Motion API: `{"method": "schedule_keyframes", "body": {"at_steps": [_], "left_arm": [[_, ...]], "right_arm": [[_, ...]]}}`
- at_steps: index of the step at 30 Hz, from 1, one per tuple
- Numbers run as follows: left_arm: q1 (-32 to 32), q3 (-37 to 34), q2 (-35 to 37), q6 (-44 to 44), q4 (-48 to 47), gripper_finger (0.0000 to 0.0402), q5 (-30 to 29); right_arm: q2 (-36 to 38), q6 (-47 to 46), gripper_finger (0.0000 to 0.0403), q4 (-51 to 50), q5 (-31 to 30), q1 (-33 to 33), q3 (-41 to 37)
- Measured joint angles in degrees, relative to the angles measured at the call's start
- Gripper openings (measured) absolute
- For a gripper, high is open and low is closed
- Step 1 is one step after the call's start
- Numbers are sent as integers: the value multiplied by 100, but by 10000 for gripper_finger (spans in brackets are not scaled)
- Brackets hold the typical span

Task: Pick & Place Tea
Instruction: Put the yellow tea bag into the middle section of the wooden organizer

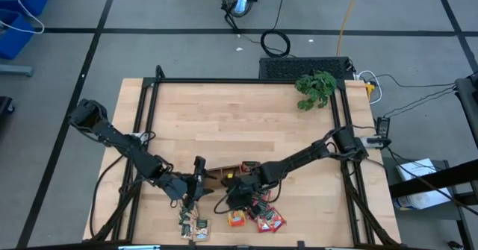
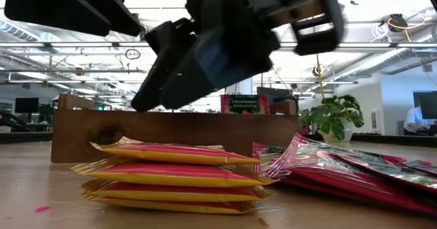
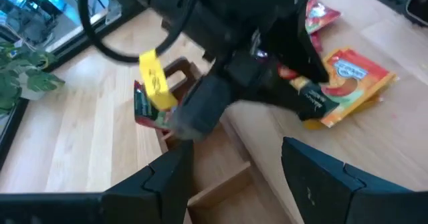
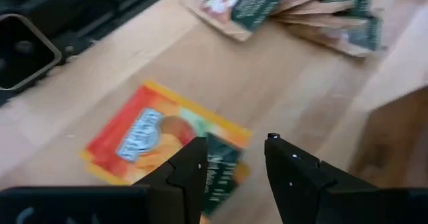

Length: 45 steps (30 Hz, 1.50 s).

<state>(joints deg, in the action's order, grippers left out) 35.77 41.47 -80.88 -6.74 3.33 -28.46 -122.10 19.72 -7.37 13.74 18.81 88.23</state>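
Best to go slow: bring the right gripper (image 4: pixel 234 160) straight down on the top orange tea sachet (image 4: pixel 164 140) and pinch just one. Fingers (image 4: pixel 190 167) half spread, holding nothing, hanging just over that stack near the table's (image 1: pixel 246 123) front edge. Left gripper (image 3: pixel 234 177) half open and empty, beside the brown tray (image 1: pixel 220 177). More tea (image 1: pixel 193 224) by the front edge.

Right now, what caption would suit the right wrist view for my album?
Right pincer hangs open over a stack of flat orange-and-red tea sachets on the pale wooden table.
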Motion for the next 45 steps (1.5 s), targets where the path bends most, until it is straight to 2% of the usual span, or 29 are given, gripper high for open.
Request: {"method": "schedule_keyframes", "body": {"at_steps": [10, 16, 21, 35, 41, 45], "left_arm": [[10, 0, 0, 192, -66, 227, 5], [37, 0, 0, 241, -107, 227, 1], [35, 0, 0, 252, -97, 227, 0], [35, 0, 0, 280, -123, 227, 1], [35, 0, 0, 293, -135, 227, 2], [35, 0, 0, 340, -137, 227, 4]], "right_arm": [[0, -104, 135, 294, 204, -70, 0], [-347, -375, 135, 769, 439, -76, 16], [-615, -446, 135, 715, 304, -85, 111], [-401, -640, 135, 273, 433, -240, 118], [23, -872, 135, -300, -12, -81, 119], [41, -1379, 135, -745, -10, -6, 118]]}}
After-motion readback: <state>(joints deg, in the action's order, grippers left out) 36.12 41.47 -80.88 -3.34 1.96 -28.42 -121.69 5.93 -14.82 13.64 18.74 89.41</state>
